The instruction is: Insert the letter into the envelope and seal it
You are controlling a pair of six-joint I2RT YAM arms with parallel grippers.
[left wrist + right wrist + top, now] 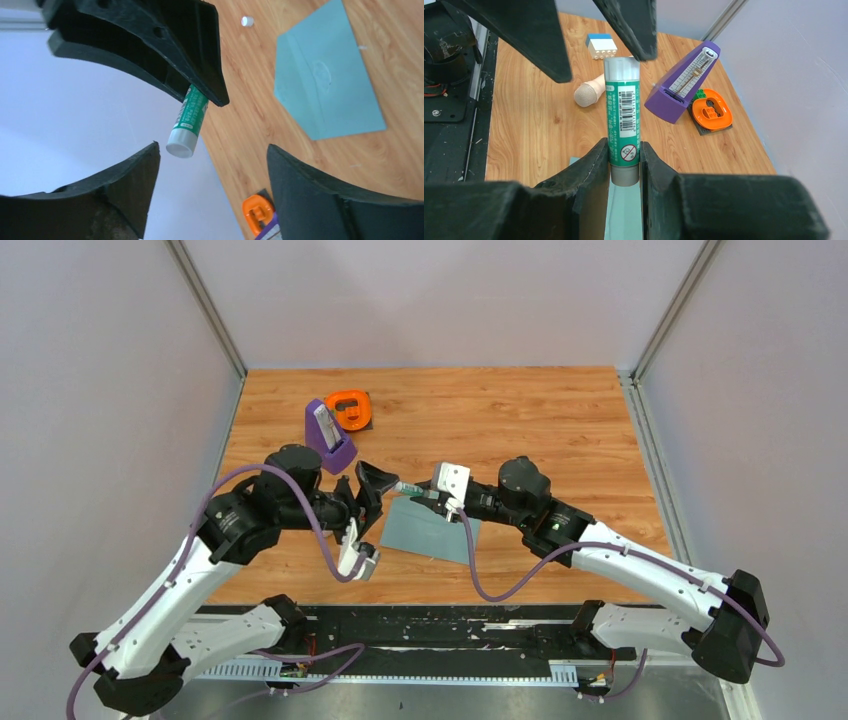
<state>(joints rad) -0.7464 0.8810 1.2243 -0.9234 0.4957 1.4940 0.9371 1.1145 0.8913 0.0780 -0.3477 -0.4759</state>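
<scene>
The grey-teal envelope lies flat on the wooden table; it also shows in the left wrist view and under my right fingers. The letter does not show in any view. My right gripper is shut on a green glue stick, held level above the envelope's far left corner. My left gripper is open, its jaws either side of the stick's free grey end without touching it.
A purple metronome and an orange tape holder stand at the back left. A pink microphone-shaped cylinder and a white-and-blue block lie near the left arm. A small white cap lies by the envelope.
</scene>
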